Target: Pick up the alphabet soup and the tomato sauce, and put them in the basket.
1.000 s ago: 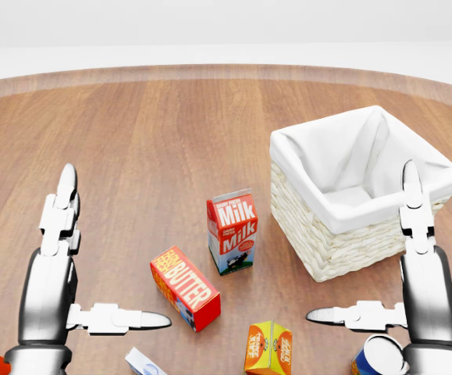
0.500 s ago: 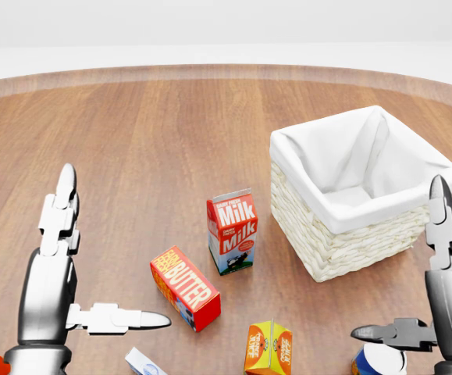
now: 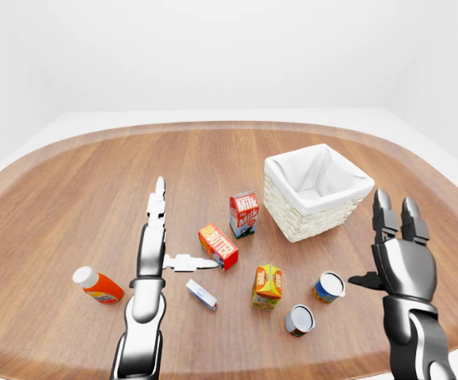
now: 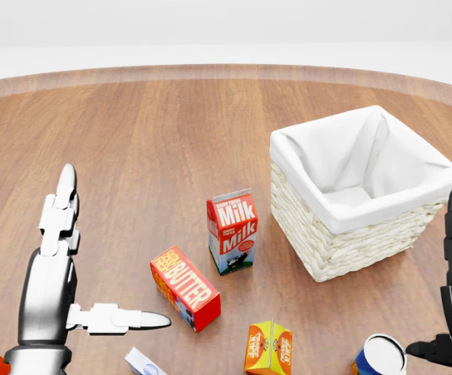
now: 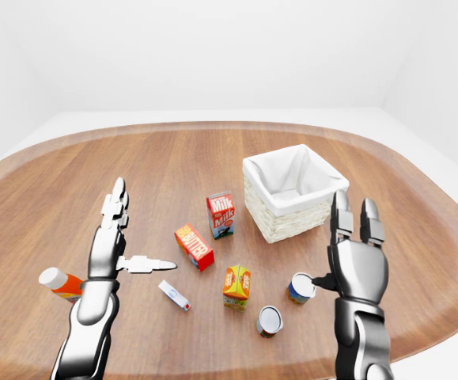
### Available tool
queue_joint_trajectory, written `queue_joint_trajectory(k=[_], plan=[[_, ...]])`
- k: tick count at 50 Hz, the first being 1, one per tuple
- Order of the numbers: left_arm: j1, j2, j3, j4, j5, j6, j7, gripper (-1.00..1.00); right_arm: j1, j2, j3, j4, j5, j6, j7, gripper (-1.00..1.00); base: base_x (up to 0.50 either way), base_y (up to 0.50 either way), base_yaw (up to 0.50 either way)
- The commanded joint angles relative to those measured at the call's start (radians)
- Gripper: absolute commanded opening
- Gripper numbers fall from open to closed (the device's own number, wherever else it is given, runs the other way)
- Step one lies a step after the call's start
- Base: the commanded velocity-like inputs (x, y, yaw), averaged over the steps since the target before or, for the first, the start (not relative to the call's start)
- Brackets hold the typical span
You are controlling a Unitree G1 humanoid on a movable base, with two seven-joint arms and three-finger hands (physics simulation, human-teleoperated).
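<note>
The alphabet soup, a blue and orange can with a white lid, stands at the lower right of the left-eye view. The tomato sauce, a reddish can with a grey lid, stands just below and left of it. The wicker basket with a white liner stands above both, upright. My right hand is open, fingers pointing up, its thumb tip just right of the soup can and apart from it. My left hand is open at the left, holding nothing.
A milk carton, a butter box and an orange carton stand between my hands. A small white box and an orange bottle lie by the left arm. The round wooden table's edge runs along the bottom.
In the head view my right hand has slid right and downward, from over the soup can to its right side. The left hand and all objects have stayed still.
</note>
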State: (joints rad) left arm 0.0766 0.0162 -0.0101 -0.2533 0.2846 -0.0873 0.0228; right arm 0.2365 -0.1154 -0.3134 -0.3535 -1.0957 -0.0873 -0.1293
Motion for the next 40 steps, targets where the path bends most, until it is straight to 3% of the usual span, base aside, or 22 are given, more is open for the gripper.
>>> queue_joint_trajectory(k=[1, 8, 40], plan=[[-0.001, 0.0, 0.003, 0.0, -0.016, 0.0, -0.001, 1.0, 0.03, -0.025, -0.003, 0.012, -0.175, 0.0, -0.005, 1.0, 0.0, 0.0, 0.0], [-0.001, 0.0, 0.003, 0.001, -0.016, 0.0, 0.0, 1.0, 0.026, -0.058, 0.028, 0.107, -0.276, 0.0, -0.026, 1.0, 0.0, 0.0, 0.0], [-0.004, 0.0, 0.004, 0.003, -0.017, 0.0, -0.001, 1.0, 0.01, -0.105, 0.098, 0.266, -0.307, 0.0, -0.028, 1.0, 0.0, 0.0, 0.0]])
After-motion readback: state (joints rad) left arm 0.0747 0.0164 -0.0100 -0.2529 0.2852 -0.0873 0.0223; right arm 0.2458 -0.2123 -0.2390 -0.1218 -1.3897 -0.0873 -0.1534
